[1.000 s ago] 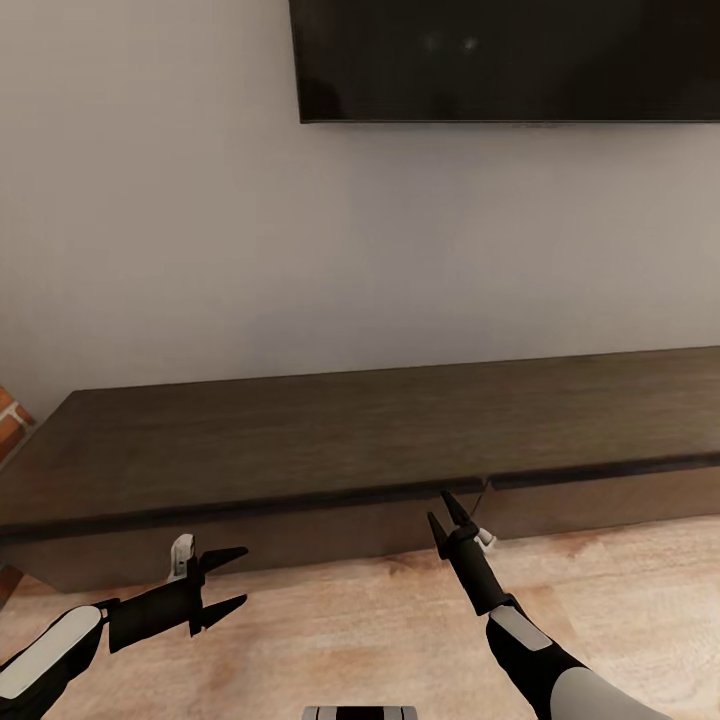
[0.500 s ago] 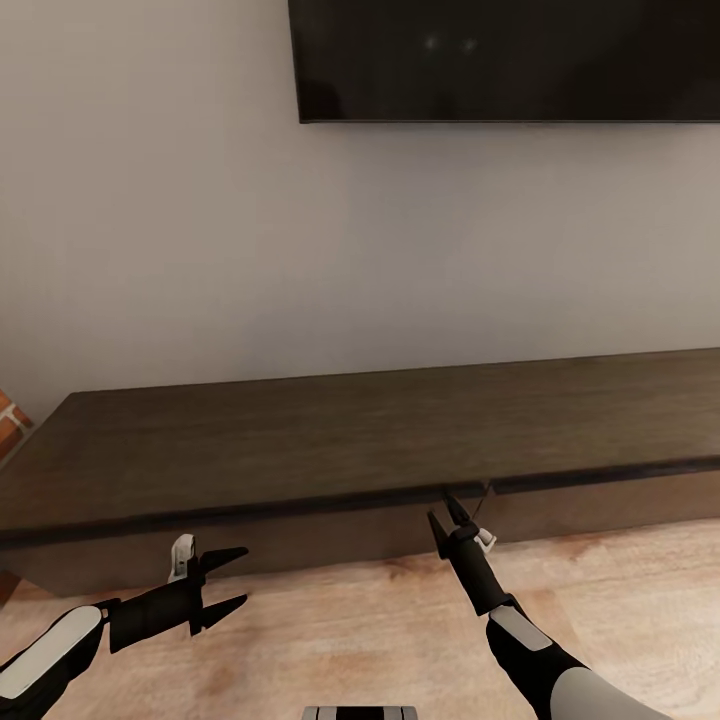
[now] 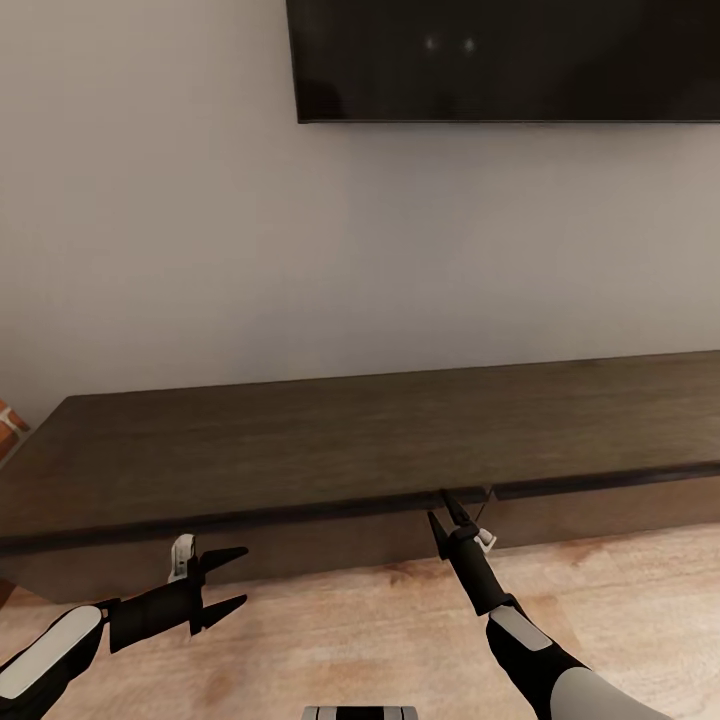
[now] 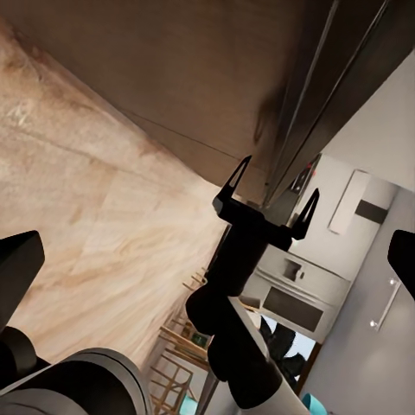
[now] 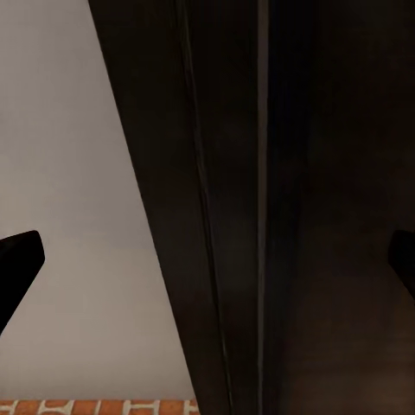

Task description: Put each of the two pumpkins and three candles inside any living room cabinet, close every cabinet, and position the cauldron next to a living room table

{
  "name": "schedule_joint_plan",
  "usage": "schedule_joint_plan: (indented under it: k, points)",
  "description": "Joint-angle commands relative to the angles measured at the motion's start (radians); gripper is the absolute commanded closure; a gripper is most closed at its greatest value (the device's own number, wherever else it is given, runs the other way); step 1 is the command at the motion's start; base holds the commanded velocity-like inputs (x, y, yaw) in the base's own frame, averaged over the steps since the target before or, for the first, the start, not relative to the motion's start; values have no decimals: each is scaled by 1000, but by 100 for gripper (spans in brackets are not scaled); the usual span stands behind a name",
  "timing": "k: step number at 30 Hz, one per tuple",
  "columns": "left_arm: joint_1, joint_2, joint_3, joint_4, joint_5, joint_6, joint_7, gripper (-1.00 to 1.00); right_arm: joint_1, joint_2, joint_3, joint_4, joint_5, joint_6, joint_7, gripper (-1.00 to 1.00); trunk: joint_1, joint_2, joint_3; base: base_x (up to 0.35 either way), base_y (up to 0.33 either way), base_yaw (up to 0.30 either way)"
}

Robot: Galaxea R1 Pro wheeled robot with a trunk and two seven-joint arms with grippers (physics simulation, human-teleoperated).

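Observation:
The cabinet is a long, low dark-brown unit against the wall, its drawer fronts shut. My right gripper is open, with its fingertips up at the lip under the cabinet's top, just left of the seam between two fronts. The left wrist view shows that right gripper with both fingers spread at the cabinet front. In the right wrist view the cabinet edge is very close. My left gripper hangs open and empty above the floor, short of the cabinet. Pumpkins, candles, cauldron and table are out of view.
A dark television hangs on the pale wall above the cabinet. Light wooden floor runs in front of the cabinet. A brick-red corner peeks in at the left edge, beyond the cabinet's end.
The whole view has shifted slightly and the cabinet sits a little lower and nearer, so the camera moved. The right fingertips are still at the cabinet's lip. The left arm holds its pose.

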Motion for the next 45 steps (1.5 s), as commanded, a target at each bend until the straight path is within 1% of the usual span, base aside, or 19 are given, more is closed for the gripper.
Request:
schedule_joint_plan:
  k: [1,8,24,25,45]
  points:
    - [-1,1,-4,1,-2,-1,-8,-100,-1,-1,5,0,-11,10,3,-100,0,0,-1,0,0,0]
    - [-1,1,-4,1,-3,-1,-8,-100,-1,-1,5,0,-11,10,3,-100,0,0,-1,69,-98,0]
    - [-1,1,-3,1,-3,-2,-7,-100,-1,0,5,0,-11,-1,0,-100,0,0,-1,3,-5,0]
    - [-1,1,-3,1,-3,-2,-7,-100,-1,0,5,0,-11,-1,-2,100,0,0,-1,0,0,0]
    - [-1,1,-3,1,-3,0,-8,-100,-1,0,5,0,-12,1,-12,100,0,0,-1,-3,0,0]
